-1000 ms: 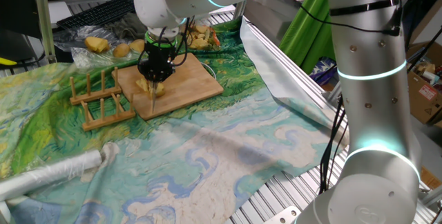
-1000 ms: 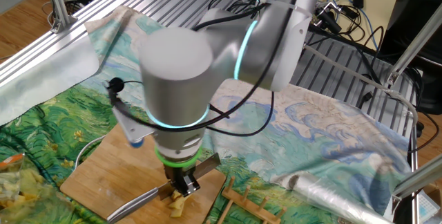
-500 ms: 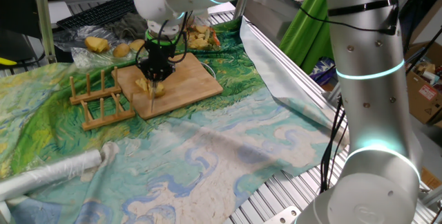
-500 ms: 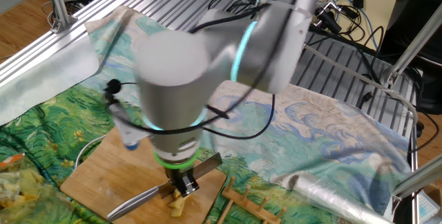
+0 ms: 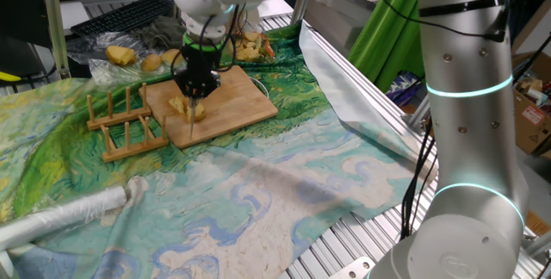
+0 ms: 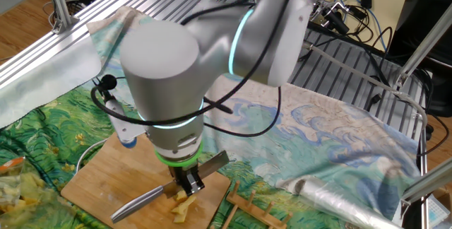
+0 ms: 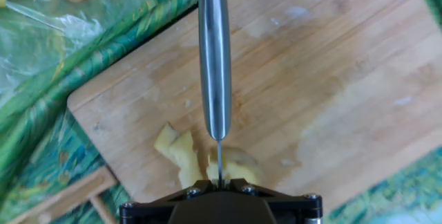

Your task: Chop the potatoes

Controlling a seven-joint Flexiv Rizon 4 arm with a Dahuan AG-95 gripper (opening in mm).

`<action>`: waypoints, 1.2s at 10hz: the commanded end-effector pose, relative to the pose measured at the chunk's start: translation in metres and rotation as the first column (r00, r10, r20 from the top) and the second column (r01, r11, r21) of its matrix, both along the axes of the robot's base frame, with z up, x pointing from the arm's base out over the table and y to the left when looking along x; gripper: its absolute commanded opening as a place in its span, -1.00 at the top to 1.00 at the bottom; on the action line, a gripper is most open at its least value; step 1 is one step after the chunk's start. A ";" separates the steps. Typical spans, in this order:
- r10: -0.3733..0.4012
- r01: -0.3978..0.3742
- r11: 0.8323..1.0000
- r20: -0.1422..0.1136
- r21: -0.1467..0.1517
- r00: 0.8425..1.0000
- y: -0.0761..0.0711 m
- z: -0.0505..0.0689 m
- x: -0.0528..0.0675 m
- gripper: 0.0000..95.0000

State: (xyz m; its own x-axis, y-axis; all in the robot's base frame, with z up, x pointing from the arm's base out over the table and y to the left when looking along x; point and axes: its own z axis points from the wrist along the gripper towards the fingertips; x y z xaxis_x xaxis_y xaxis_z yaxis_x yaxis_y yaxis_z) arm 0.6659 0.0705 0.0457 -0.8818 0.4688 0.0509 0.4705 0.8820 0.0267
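Pale-yellow potatoes (image 7: 181, 152) lie in a few chunks on the near-left part of the wooden board (image 7: 331, 79). My gripper (image 7: 219, 182) stands right over them, shut on a steel knife (image 7: 214, 58) whose handle points away from the hand. One fixed view shows the gripper (image 5: 191, 89) low over the potatoes (image 5: 183, 107) on the board (image 5: 232, 98). From the other side the knife (image 6: 141, 202) sticks out to the left of the gripper (image 6: 185, 183), just above the potatoes (image 6: 182, 206). The blade's contact with the chunks is hidden.
A wooden dish rack (image 5: 120, 128) stands beside the board's left edge. A plastic bag with whole potatoes (image 5: 120, 55) and a heap of peels (image 5: 250, 46) lie behind the board. A foil roll (image 5: 69, 214) rests at the front left on the painted cloth.
The arm has shifted a little over the board, and the knife has risen slightly with it. The gripper stays shut on the knife; the chunks lie where they were.
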 end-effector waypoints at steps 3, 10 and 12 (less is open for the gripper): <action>-0.010 0.010 1.000 0.017 -0.002 1.000 -0.002 0.004 -0.004 1.00; -0.057 0.056 0.997 0.029 0.054 0.998 0.005 0.009 -0.005 1.00; -0.087 0.083 0.992 0.041 0.093 0.995 0.008 0.006 -0.004 1.00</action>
State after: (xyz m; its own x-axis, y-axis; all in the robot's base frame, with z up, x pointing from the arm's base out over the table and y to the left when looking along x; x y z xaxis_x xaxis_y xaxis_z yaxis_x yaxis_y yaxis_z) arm 0.6627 0.0783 0.0508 -0.8428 0.5347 0.0619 0.5380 0.8334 0.1266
